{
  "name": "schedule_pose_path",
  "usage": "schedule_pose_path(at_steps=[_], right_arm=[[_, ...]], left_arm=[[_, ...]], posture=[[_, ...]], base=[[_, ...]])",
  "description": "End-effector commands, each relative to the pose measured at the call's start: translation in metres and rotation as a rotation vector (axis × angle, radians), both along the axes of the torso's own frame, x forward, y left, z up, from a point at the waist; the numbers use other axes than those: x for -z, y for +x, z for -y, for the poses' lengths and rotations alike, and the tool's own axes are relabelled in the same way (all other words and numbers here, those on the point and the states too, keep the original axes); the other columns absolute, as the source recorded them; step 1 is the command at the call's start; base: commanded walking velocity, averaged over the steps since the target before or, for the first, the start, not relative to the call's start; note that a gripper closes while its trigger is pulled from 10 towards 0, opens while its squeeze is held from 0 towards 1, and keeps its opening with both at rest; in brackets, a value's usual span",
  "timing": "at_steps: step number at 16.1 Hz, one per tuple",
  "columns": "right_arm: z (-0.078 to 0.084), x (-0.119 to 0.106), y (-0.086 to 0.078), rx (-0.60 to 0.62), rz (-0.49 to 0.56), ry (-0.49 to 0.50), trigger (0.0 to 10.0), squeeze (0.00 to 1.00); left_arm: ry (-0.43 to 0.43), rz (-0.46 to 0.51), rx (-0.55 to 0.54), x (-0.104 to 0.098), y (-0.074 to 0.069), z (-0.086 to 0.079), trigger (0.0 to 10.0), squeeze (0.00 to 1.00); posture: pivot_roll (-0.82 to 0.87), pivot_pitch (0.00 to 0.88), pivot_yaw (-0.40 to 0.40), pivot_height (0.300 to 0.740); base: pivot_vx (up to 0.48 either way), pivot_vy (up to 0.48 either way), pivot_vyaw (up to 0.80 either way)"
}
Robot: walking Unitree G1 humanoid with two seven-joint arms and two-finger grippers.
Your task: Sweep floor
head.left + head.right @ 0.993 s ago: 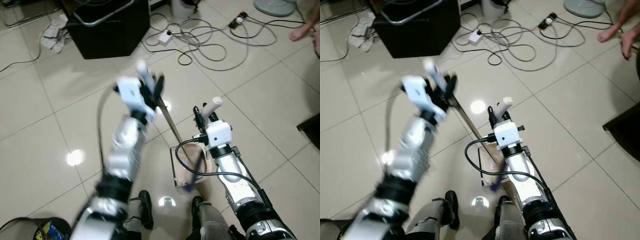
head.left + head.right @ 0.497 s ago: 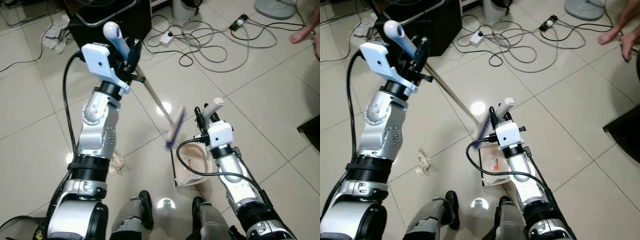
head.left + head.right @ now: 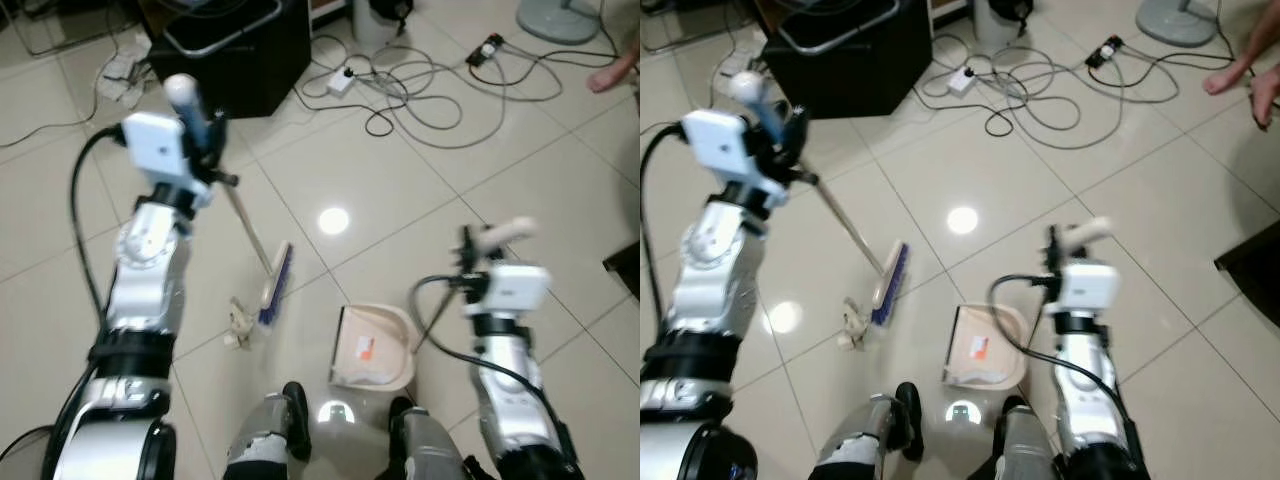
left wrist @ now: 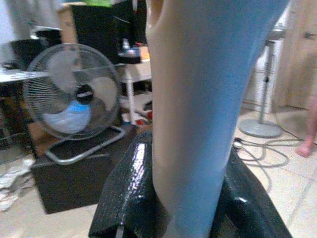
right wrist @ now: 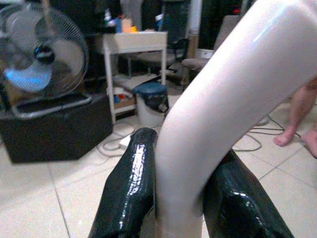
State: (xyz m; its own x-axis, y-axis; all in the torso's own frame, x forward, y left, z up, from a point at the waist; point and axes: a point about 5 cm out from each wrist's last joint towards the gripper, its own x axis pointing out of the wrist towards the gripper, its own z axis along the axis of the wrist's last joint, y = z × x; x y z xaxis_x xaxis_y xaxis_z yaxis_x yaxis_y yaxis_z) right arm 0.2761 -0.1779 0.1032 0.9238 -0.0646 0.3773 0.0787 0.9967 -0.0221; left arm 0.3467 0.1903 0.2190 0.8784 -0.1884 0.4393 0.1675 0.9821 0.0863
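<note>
The left claw [image 3: 200, 125] pinches the broom [image 3: 275, 285], its head just beside the crumpled scrap [image 3: 238, 322]. The right claw [image 3: 480, 250] pinches the dustpan [image 3: 375, 345] handle. A hard stroke may push the scrap past the pan.

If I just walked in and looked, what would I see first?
First, the robot's left gripper raised high, holding a long broom whose brush reaches down beside a crumpled scrap of paper on the tiled floor. Next, its right gripper clamps the white handle of a cream dustpan lying by the robot's feet. Beyond, tangled cables sprawl near a black box.
</note>
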Motion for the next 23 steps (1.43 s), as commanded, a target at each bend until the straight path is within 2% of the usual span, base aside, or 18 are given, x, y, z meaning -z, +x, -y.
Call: schedule_pose_path(at_steps=[1,2,3,4,7,9,11,12,13,14,15,16,18,21,23], right_arm=[[0.005,-0.021,-0.004,0.009,0.084,0.037,10.0,0.0],[0.006,-0.037,-0.008,-0.013,0.124,0.074,10.0,0.0],[0.006,-0.043,-0.01,-0.024,0.138,0.089,10.0,0.0],[0.004,-0.065,-0.011,-0.07,0.169,0.114,10.0,0.0],[0.0,-0.092,-0.007,-0.133,0.158,0.134,10.0,0.0],[-0.006,-0.116,0.001,-0.176,0.139,0.143,10.0,0.0],[-0.011,-0.125,0.009,-0.205,0.11,0.168,10.0,0.0],[-0.019,-0.135,0.015,-0.241,0.104,0.15,10.0,0.0],[-0.021,-0.138,0.016,-0.254,0.107,0.15,10.0,0.0],[-0.026,-0.145,0.017,-0.279,0.102,0.174,10.0,0.0],[-0.026,-0.147,0.018,-0.284,0.099,0.177,10.0,0.0],[-0.029,-0.155,0.021,-0.298,0.108,0.211,10.0,0.0],[-0.029,-0.16,0.025,-0.303,0.107,0.237,10.0,0.0],[-0.034,-0.162,0.028,-0.313,0.102,0.237,10.0,0.0],[-0.039,-0.164,0.031,-0.324,0.088,0.224,10.0,0.0]], left_arm=[[0.0,0.037,-0.066,-0.008,-0.007,-0.018,10.0,0.0],[-0.005,0.016,-0.122,-0.002,-0.011,-0.031,10.0,0.0],[-0.004,0.008,-0.141,0.0,-0.012,-0.036,10.0,0.0],[0.002,-0.038,-0.194,0.013,-0.016,-0.048,10.0,0.0],[0.009,-0.141,-0.269,0.037,-0.023,-0.061,10.0,0.0],[0.045,-0.251,-0.325,0.063,-0.033,-0.064,10.0,0.0],[0.053,-0.297,-0.317,0.077,-0.042,-0.061,10.0,0.0],[0.038,-0.366,-0.298,0.097,-0.054,-0.058,10.0,0.0],[0.026,-0.385,-0.288,0.103,-0.059,-0.056,10.0,0.0],[0.014,-0.423,-0.305,0.118,-0.071,-0.054,10.0,0.0],[0.012,-0.43,-0.318,0.121,-0.075,-0.054,10.0,0.0],[0.032,-0.418,-0.333,0.123,-0.085,-0.048,10.0,0.0],[0.047,-0.392,-0.315,0.118,-0.092,-0.039,10.0,0.0],[0.081,-0.387,-0.281,0.116,-0.094,-0.026,10.0,0.0],[0.115,-0.375,-0.22,0.113,-0.091,-0.014,10.0,0.0]], posture=[[0.02,0.183,0.112,0.74],[0.02,0.162,0.109,0.74],[0.02,0.162,0.109,0.74],[0.0,0.132,0.101,0.74],[-0.02,0.101,0.089,0.74],[-0.02,0.081,0.075,0.74],[-0.01,0.07,0.075,0.74],[0.0,0.058,0.071,0.74],[0.0,0.056,0.069,0.74],[0.01,0.046,0.044,0.74],[0.01,0.046,0.044,0.74],[0.02,0.041,0.029,0.74],[0.02,0.039,0.022,0.74],[0.02,0.034,0.031,0.74],[0.02,0.034,0.037,0.74]], base=[[0.0,0.0,0.0],[0.0,0.0,0.0],[0.0,0.0,0.0],[0.0,0.0,0.0],[0.0,0.0,0.0],[0.0,0.0,0.0],[0.0,0.0,0.4],[0.0,0.0,0.8],[0.0,0.0,0.8],[0.0,0.0,0.8],[0.0,0.0,0.8],[0.0,0.0,0.8],[0.0,0.0,0.8],[0.0,0.0,0.8],[0.0,0.0,0.8]])
